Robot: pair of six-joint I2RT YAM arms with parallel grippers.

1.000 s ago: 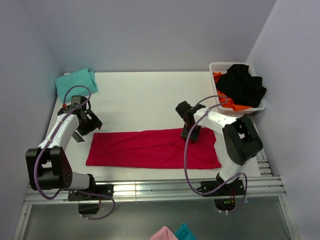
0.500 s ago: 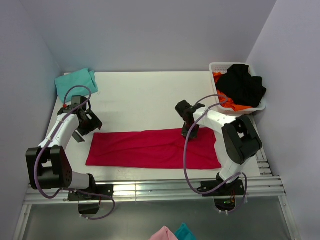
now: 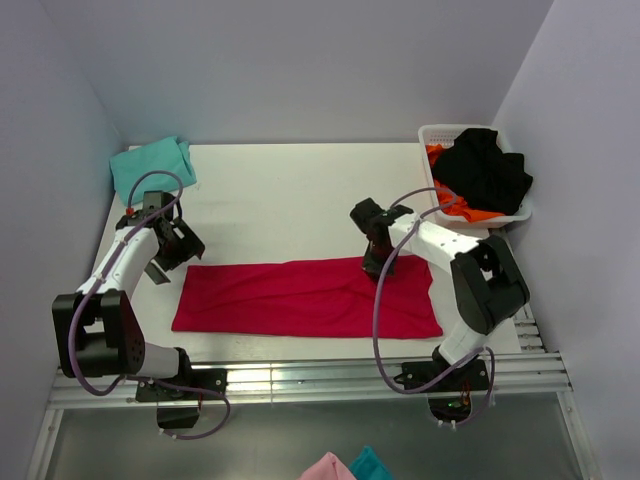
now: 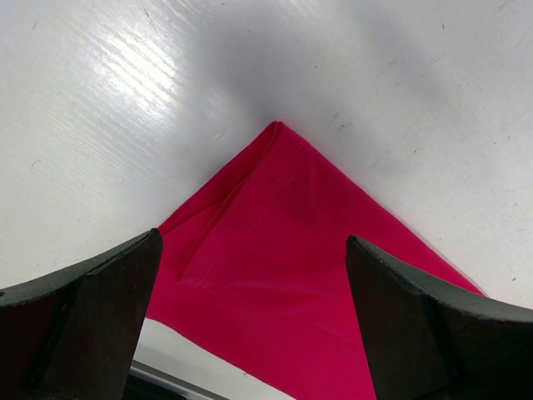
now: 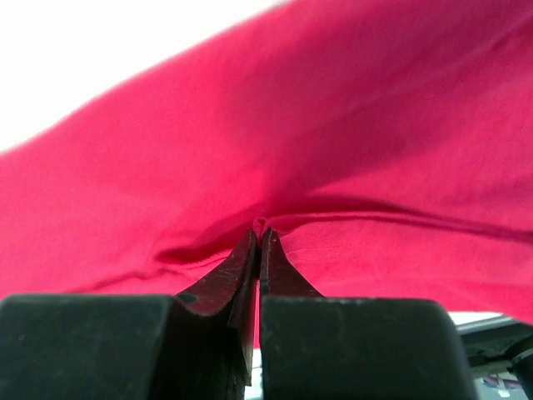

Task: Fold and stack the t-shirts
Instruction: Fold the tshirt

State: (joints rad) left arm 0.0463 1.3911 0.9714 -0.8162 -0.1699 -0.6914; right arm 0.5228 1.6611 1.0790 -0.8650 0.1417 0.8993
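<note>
Two arms bolted at the table's [image 3: 300,190] near edge: left arm [image 3: 120,262], right arm [image 3: 430,237]. White link shells, black joint housings, black bases. A purple-grey cable loops along each. Small red dot [image 3: 129,212] on left arm. Left gripper [image 4: 251,250], right gripper [image 5: 258,237]: matte black wedge fingers.

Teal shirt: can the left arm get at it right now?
Probably yes: the left tool is open and empty, with only bare table between it and the teal shirt.

No readable text or labels anywhere.
</note>
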